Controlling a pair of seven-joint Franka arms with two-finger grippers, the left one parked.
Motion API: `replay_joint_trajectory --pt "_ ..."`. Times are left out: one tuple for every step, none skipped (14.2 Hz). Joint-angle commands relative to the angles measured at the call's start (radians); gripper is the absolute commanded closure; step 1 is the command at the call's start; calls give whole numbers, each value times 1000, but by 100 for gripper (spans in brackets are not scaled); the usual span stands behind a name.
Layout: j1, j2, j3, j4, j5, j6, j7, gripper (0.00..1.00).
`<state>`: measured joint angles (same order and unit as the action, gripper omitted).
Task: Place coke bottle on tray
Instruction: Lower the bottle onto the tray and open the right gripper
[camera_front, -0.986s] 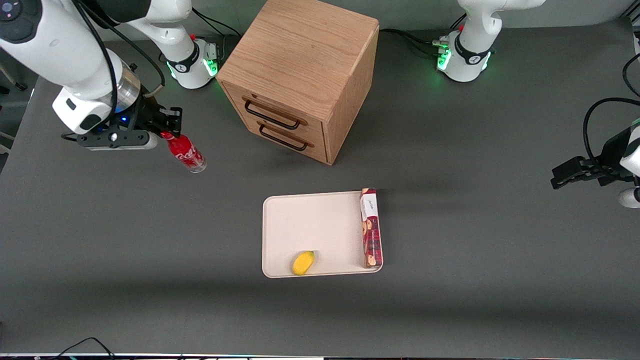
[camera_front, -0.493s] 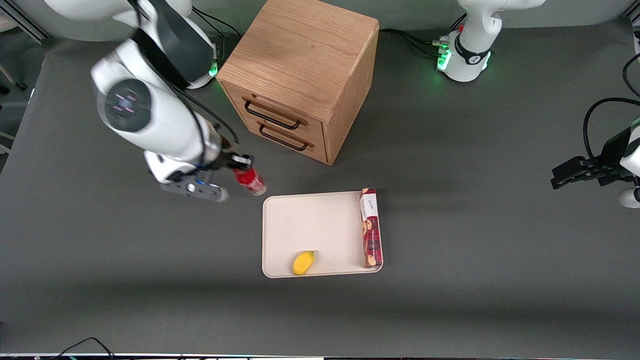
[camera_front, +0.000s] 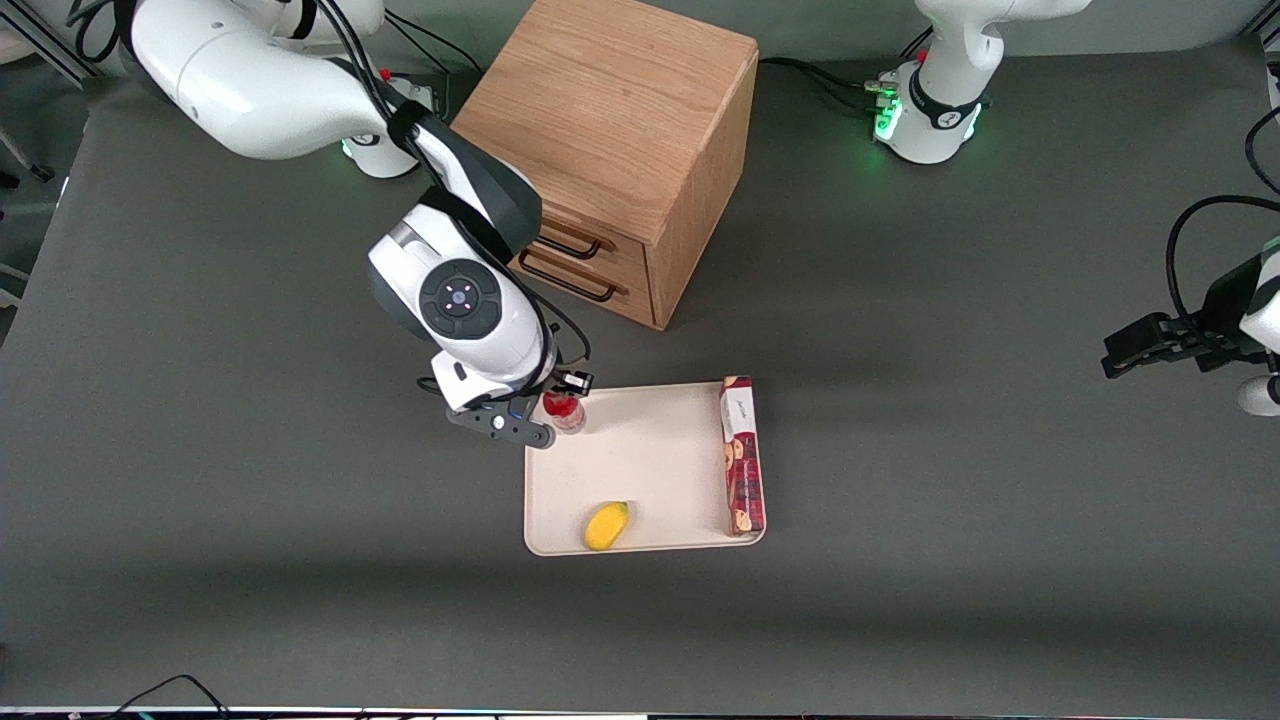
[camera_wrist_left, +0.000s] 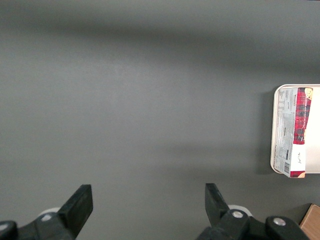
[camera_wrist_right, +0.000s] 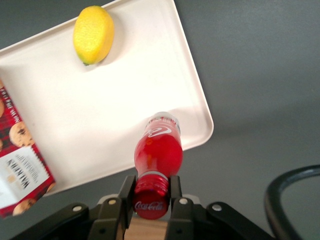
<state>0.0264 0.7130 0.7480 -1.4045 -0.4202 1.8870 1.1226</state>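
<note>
Fingers clamp the coke bottle above the tray on the grey table.

The coke bottle, small with a red cap, red label and clear base, hangs cap-up over the tray's corner nearest the cabinet, seemingly not touching it. The tray is flat, cream-white, rounded at the corners, lying nearer the front camera than the cabinet.
</note>
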Motion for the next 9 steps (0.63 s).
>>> replay_joint_trajectory --pt "-14 -4 11 -57 -74 52 72 100" --pt "-16 0 11 -57 -78 55 75 100" --pt "-19 2 10 -54 -75 55 75 48" --pt "-23 2 11 -48 -72 54 71 0" --pt "-25 -3 11 -32 -68 41 63 0" --pt "-25 -12 16 -10 -65 8 57 0" --pt "-23 -18 21 22 -66 -65 49 0" --pt "-23 -38 39 74 -65 -136 31 0" --pt "-29 -67 66 114 -63 -216 2 0"
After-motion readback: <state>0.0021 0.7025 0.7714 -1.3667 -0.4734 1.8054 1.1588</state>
